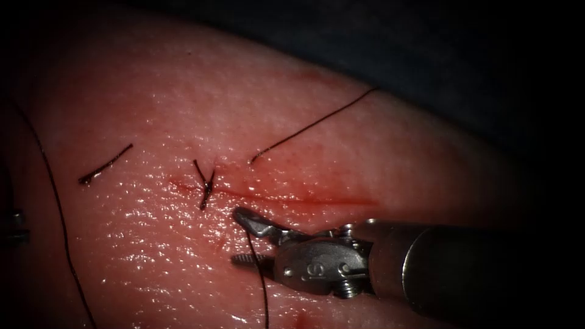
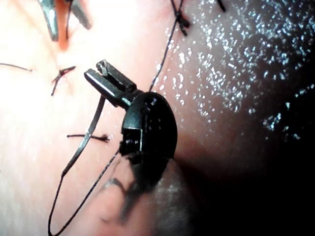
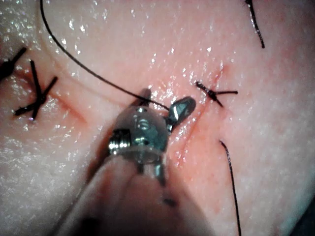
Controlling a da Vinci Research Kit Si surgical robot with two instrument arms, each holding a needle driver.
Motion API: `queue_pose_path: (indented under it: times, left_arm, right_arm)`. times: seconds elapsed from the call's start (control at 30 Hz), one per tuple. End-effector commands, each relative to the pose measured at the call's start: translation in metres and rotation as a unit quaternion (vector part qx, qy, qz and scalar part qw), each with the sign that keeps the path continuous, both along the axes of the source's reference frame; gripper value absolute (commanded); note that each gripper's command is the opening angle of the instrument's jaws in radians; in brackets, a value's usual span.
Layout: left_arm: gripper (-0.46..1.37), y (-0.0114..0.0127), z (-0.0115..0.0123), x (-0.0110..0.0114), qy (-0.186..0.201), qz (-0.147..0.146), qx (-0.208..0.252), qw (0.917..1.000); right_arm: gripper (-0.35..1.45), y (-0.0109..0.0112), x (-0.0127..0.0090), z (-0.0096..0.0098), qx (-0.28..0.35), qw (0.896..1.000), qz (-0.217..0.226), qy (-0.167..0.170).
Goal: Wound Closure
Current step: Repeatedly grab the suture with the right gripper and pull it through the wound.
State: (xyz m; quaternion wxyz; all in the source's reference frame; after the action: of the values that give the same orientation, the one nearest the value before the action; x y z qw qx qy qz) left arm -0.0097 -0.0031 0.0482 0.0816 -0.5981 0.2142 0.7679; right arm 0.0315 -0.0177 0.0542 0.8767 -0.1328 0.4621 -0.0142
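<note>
The cut (image 1: 292, 198) runs across the tissue (image 1: 365, 152) with red fluid along it. One tied stitch (image 1: 206, 183) crosses its left end. My right tool (image 1: 237, 236) lies just below the cut, jaws open, and the thread (image 1: 259, 274) runs between them without being held; the same tool (image 3: 164, 100) shows the thread (image 3: 88, 73) passing across its open jaws. My left tool (image 1: 12, 226) sits at the far left edge. Close up, the left tool (image 2: 96, 73) has its jaws shut, and a dark curved strip that looks like the needle (image 2: 86, 140) hangs from them over the tissue, not in it.
A cut piece of thread (image 1: 105, 164) lies left of the stitch. Another thread end (image 1: 311, 125) leads up to the right from above the cut. A long strand (image 1: 58, 207) curves down the left side. The tissue's far edge (image 1: 341, 61) drops into darkness.
</note>
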Motion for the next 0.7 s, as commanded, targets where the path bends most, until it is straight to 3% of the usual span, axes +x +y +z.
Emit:
queue_pose_path:
  times: [0.03, 0.27, 0.3, 0.33, 0.37, 0.5, 0.7]
  left_arm:
    - [-0.35, 0.0, -0.0001, 0.0, 0.0, 0.003, 0.001, 1.0]
    - [-0.35, 0.0, -0.0001, 0.0, 0.0, 0.002, 0.001, 1.0]
    - [-0.35, 0.0, -0.0001, 0.0, 0.0, 0.002, 0.001, 1.0]
    - [-0.35, 0.0, -0.0001, 0.0, 0.0, 0.002, 0.001, 1.0]
    - [-0.35, 0.0, -0.0001, 0.0, 0.0, 0.002, 0.001, 1.0]
    - [-0.35, 0.0, -0.0001, 0.0, 0.0, 0.002, 0.001, 1.0]
    - [-0.35, 0.0, -0.0001, 0.0, 0.0, 0.002, 0.001, 1.0]
  right_arm:
    - [0.48, 0.0, -0.0002, 0.0, -0.001, 1.0, 0.006, -0.002]
    - [0.24, 0.0001, -0.0007, -0.0001, 0.002, 1.0, 0.011, -0.001]
    - [0.13, 0.0001, -0.0007, -0.0001, 0.001, 1.0, 0.011, 0.0]
    - [-0.22, 0.0001, -0.0007, -0.0001, 0.006, 1.0, 0.014, 0.001]
    - [-0.35, 0.0, -0.0007, -0.0001, 0.006, 1.0, 0.015, 0.0]
    - [-0.35, 0.0001, -0.0007, -0.0001, 0.04, 0.999, 0.035, 0.013]
    - [-0.35, 0.0001, -0.0007, -0.0001, 0.046, 0.998, 0.024, 0.02]
